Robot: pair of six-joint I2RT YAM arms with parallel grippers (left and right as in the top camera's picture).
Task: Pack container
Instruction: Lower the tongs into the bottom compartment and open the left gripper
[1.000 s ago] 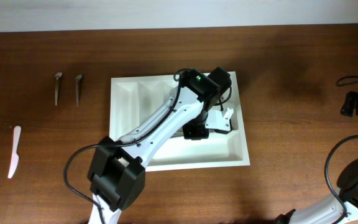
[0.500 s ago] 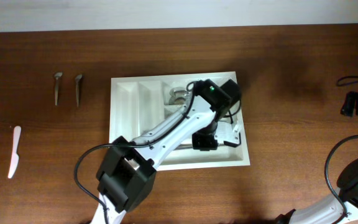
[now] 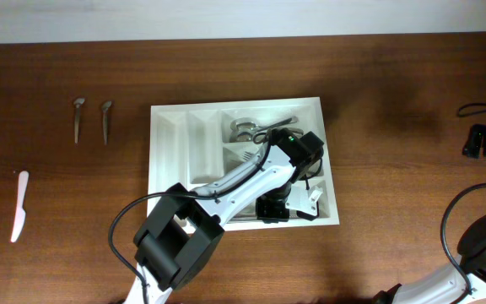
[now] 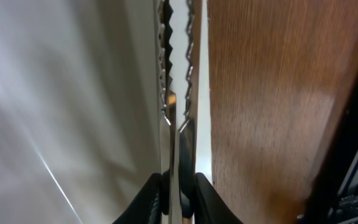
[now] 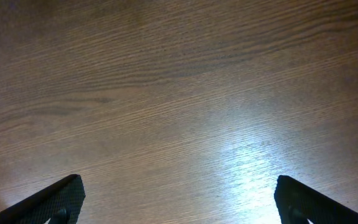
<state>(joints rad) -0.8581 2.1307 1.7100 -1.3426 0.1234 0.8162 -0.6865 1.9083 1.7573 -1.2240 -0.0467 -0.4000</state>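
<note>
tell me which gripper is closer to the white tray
Left. The left gripper is over the container, at its right side; the right gripper is over bare table far to its right.

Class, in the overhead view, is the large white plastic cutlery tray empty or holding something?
The white tray is partly filled: metal utensils lie in its top and middle crosswise compartments; both narrow ones are bare.

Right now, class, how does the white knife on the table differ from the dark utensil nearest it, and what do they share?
Colour: the white knife is pale, plastic-looking; the dark utensil looks metal.
Length: the knife appears longer than the dark utensil.
Place: the knife lies alone, nearer the robot; the dark utensil lies further back beside a twin.
Both lie on the table, outside the container, roughly parallel.
</note>
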